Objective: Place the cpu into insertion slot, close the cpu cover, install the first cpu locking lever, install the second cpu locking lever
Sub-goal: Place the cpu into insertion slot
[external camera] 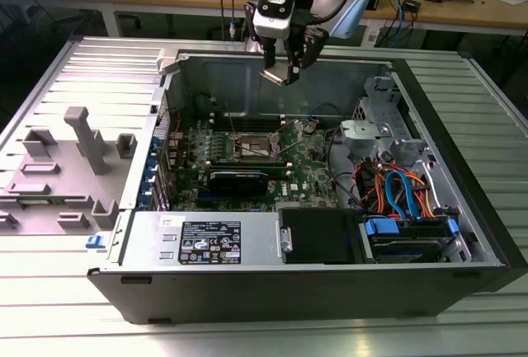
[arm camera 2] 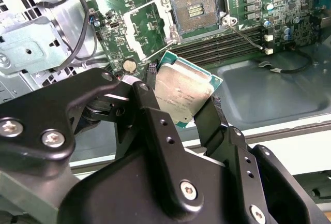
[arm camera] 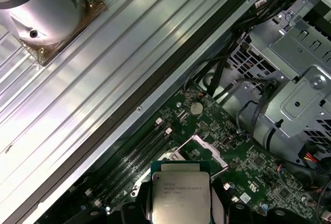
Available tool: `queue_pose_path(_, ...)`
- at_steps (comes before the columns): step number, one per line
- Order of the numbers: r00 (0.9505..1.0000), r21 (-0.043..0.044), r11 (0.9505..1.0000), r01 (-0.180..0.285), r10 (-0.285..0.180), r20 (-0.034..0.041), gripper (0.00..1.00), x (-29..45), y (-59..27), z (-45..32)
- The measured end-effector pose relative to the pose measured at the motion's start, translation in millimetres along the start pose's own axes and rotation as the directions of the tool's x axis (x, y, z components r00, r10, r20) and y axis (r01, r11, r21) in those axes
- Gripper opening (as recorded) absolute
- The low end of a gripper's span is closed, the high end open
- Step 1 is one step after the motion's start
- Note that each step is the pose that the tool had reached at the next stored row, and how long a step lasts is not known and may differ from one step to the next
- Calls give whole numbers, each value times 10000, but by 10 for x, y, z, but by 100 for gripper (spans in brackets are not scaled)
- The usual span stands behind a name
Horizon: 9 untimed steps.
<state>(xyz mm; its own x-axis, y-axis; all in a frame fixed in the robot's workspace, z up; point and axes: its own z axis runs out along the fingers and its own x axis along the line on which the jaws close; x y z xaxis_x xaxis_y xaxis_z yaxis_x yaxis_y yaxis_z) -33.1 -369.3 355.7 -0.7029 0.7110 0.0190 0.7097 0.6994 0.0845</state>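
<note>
Aloft, gripper clamped on the cpu, insertion slot uncovered on the motherboard below

Bright, even light from overhead fills the exterior view: the ribbed metal tabletop shines pale, while the inside of the open computer case is dimmer and the motherboard lies in the shade of its walls. In the first wrist view, near-white glare streaks the tabletop. In the second wrist view, the cpu shows a dull sheen between dark, matte fingers.
</note>
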Motion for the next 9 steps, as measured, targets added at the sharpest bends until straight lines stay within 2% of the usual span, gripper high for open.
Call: queue_pose_path(9,10000,-1,10000,-20,20,2,55,0,0,0)
